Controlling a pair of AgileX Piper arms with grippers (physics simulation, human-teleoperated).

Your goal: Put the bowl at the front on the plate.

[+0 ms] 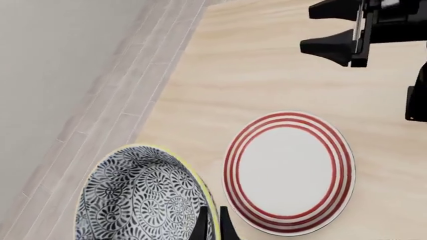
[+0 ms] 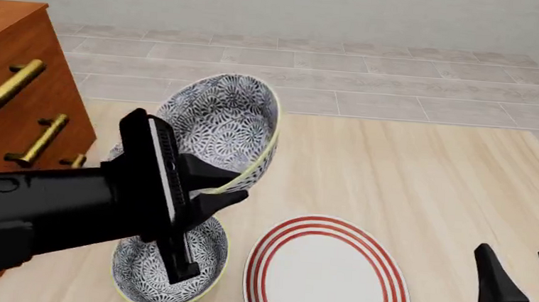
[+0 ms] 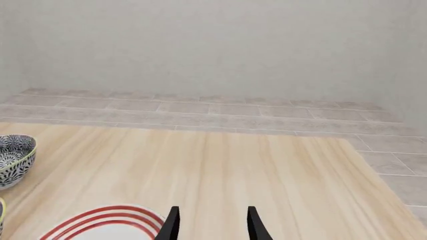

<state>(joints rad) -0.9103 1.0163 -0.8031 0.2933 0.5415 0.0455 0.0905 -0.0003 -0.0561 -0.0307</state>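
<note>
Left gripper (image 2: 217, 190) is pinched shut on the rim of the blue-and-white bowl (image 2: 225, 126) and holds it tipped up in the air, above another bowl (image 2: 171, 262) just like it on the wooden table (image 2: 419, 183). Right beside that low bowl lies the red-ringed plate (image 2: 328, 273), with nothing on it. Right gripper (image 2: 522, 272) waits near the plate with its fingers wide apart, and a brown drawer chest (image 2: 13, 83) stands far left.

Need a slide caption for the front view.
Left gripper holds tilted blue-and-white floral bowl above matching bowl beside white red-ringed plate.
</note>
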